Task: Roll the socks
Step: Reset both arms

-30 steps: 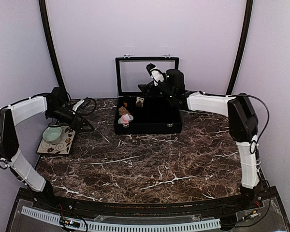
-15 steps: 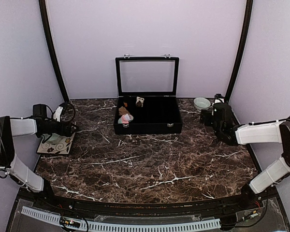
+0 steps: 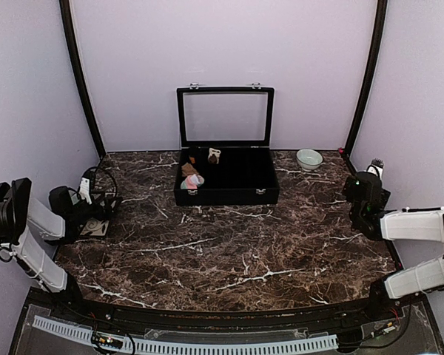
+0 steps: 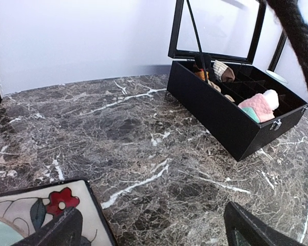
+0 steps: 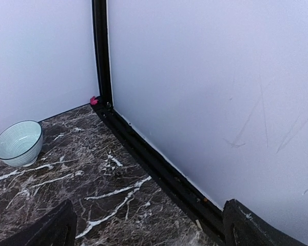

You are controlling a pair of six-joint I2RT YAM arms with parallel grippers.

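Left hand point(image 4: 153, 237) gapes wide, empty, floral plate point(image 4: 66, 197) beside it, socks point(image 4: 256, 106) in black box point(image 4: 220, 123) ahead; right hand point(image 5: 151, 233) equally wide, bowl point(image 5: 18, 142) ahead-left.

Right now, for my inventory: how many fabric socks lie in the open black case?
2. Pink sock with mint-green and white patches, at front-left; cream-beige sock with dark brown bands, at the back. More may be hidden.

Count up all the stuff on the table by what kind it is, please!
Socks: 2, one pink patchwork fabric sock, one cream-beige fabric sock with brown bands
Small tan-brown fabric bundle: 1
Black rectangular box with glass lid: 1
Pale green ceramic bowls: 2
Flower-patterned square tile: 1
Small orange fabric item: 1
Total: 8
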